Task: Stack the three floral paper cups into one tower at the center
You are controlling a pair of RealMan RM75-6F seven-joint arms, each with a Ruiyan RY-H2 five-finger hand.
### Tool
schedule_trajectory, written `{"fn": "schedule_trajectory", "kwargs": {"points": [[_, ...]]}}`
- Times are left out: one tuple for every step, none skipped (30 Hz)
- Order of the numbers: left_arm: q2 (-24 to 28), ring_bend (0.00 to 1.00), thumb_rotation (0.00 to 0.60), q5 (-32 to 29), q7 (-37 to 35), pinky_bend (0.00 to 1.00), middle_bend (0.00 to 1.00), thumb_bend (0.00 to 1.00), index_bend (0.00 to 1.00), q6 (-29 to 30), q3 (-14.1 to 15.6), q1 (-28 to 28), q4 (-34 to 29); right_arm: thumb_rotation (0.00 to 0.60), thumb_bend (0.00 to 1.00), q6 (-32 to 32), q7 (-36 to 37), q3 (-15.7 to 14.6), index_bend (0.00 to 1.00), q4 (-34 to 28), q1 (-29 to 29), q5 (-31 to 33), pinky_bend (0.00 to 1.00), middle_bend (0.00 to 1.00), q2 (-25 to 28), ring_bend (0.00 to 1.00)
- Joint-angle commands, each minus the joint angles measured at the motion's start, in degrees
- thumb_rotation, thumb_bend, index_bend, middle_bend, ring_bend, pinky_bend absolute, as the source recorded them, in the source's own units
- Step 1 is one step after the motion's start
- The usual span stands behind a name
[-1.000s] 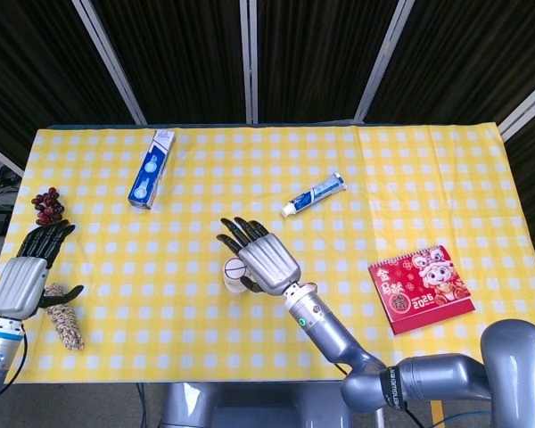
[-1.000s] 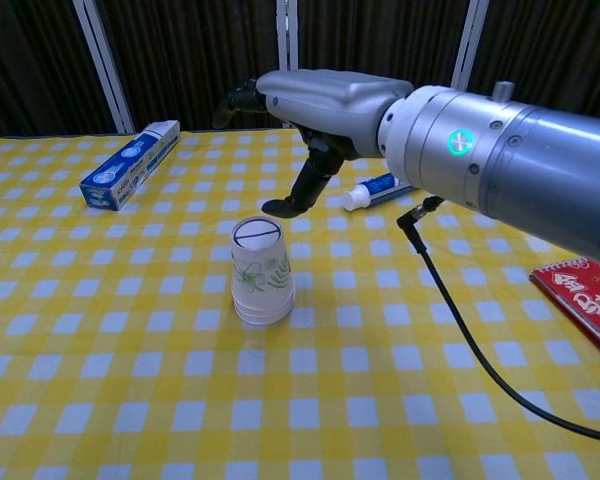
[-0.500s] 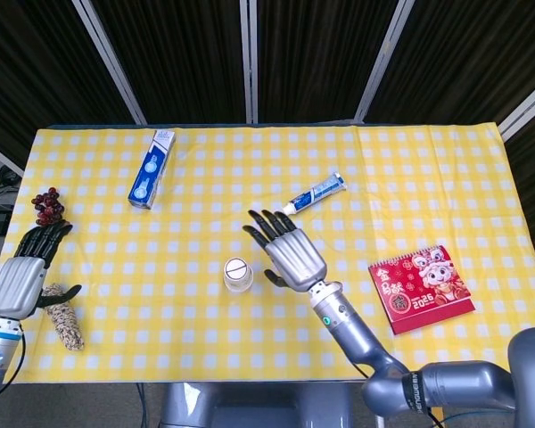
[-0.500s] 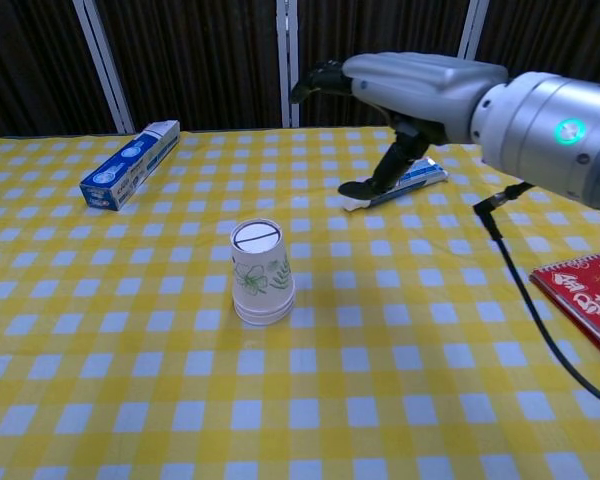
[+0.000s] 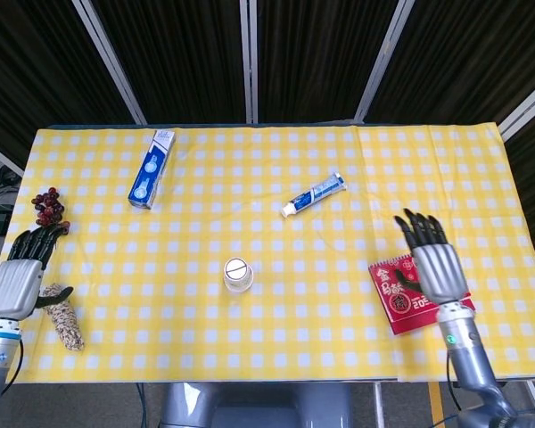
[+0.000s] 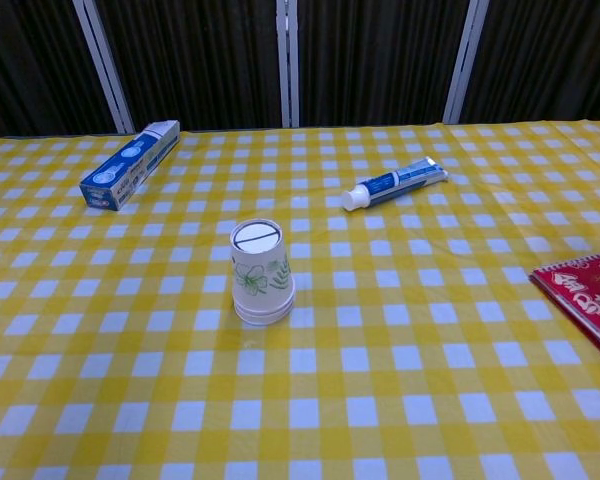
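The floral paper cups [image 5: 237, 274] [image 6: 261, 273] stand upside down as one nested stack near the middle of the yellow checked table; several rims show at its base. My right hand [image 5: 431, 256] hovers open at the right, over the red calendar, fingers spread and holding nothing. At the left edge my left hand [image 5: 20, 275] is open with its fingers extended, beside the woven bundle. Neither hand appears in the chest view.
A blue toothpaste box [image 5: 152, 168] [image 6: 128, 163] lies at the back left and a toothpaste tube [image 5: 313, 194] [image 6: 394, 183] behind the stack. A red calendar [image 5: 417, 292] [image 6: 585, 289] lies at the right. Dark grapes [image 5: 46, 205] and a woven bundle [image 5: 64, 321] sit at the left edge.
My right hand has drawn away from the cup stack, moving right across the table to above the calendar, and has left the chest view. The stack stayed put; my left hand shifted slightly.
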Motion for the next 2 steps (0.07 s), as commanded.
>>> {"fn": "schedule_trajectory", "kwargs": {"points": [[-0.4, 0.0, 0.6, -0.4, 0.7, 0.0, 0.0, 0.18, 0.0, 0.5, 0.3, 0.6, 0.2, 0.6, 0.16, 2.9, 5.6, -1.6, 0.0, 5.4, -5.0, -1.4, 0.0, 0.0, 0.7, 0.0], [-0.4, 0.0, 0.6, -0.4, 0.9, 0.0, 0.0, 0.18, 0.0, 0.5, 0.4, 0.8, 0.2, 0.6, 0.16, 3.1, 6.6, -1.5, 0.0, 6.3, -5.6, -1.7, 0.0, 0.0, 0.6, 0.0]]}}
